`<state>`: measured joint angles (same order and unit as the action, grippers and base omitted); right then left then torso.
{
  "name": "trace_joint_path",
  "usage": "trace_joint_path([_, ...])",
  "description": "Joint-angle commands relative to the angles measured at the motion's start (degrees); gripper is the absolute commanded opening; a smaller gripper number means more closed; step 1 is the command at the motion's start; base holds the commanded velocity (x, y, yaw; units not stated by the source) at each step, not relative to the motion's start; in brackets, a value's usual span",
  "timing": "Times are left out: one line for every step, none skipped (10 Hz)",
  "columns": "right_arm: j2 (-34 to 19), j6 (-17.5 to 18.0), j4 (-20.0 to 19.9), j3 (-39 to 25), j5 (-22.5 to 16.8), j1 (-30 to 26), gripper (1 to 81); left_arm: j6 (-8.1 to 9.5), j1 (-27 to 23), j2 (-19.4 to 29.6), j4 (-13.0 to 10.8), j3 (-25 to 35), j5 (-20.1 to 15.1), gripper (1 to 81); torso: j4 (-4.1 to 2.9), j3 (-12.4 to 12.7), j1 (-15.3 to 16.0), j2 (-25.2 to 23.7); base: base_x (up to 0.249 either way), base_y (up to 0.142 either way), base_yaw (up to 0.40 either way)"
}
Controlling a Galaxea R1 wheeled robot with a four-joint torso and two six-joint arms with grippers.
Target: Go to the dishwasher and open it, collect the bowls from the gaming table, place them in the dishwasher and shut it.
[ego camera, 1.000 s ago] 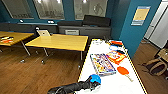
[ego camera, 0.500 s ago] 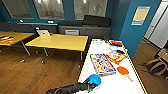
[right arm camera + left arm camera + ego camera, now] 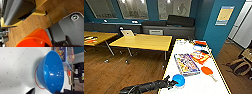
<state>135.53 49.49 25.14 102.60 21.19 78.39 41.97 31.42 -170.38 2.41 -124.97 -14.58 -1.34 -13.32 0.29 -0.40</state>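
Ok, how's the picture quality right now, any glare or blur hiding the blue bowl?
Head view: soft overall, ceiling lights glare in the far windows, but the blue bowl reads clearly at the left claw. Left wrist view: small highlights inside the bowl, its shadow on the white table, edges slightly blurred. Right wrist view: an orange bowl close and blurry.

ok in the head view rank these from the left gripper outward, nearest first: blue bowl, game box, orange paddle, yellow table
1. blue bowl, right at the left gripper, on the near end of the white table.
2. game box, lying flat just beyond the bowl, mid-table.
3. orange paddle, toward the table's right edge; close to the box in rank, slightly farther.
4. yellow table, across the wooden floor, far left.
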Motion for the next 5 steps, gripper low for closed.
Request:
trace_joint_path([-2.3,-0.1,1.8,-1.3,-1.6,-2.7,1.0,-0.22,-9.1,7.1,-2.0,10.3,-1.2,81.1,0.0,0.0,0.0,0.0,0.0,0.0,0.0])
trace_joint_path([-2.3,-0.1,1.9,-1.3,-1.6,-2.7,1.0,-0.23,-9.1,7.8,-2.0,10.7,-1.2,81.1,0.0,0.0,0.0,0.0,0.0,0.0,0.0])
trace_joint_path([-2.3,-0.1,1.9,-1.3,-1.6,-2.7,1.0,-0.22,-9.1,8.1,-2.0,10.7,-1.1,81.1,0.0,0.0,0.0,0.0,0.0,0.0,0.0])
trace_joint_path([-2.3,-0.1,1.9,-1.1,-1.6,-2.7,1.0,-0.22,-9.0,8.5,-2.0,10.5,-0.5,81.1,0.0,0.0,0.0,0.0,0.0,0.0,0.0])
trace_joint_path([-2.2,-0.1,1.9,-1.0,-1.6,-2.7,1.0,-0.05,-9.0,9.4,-1.9,10.8,0.2,81.1,0.0,0.0,0.0,0.0,0.0,0.0,0.0])
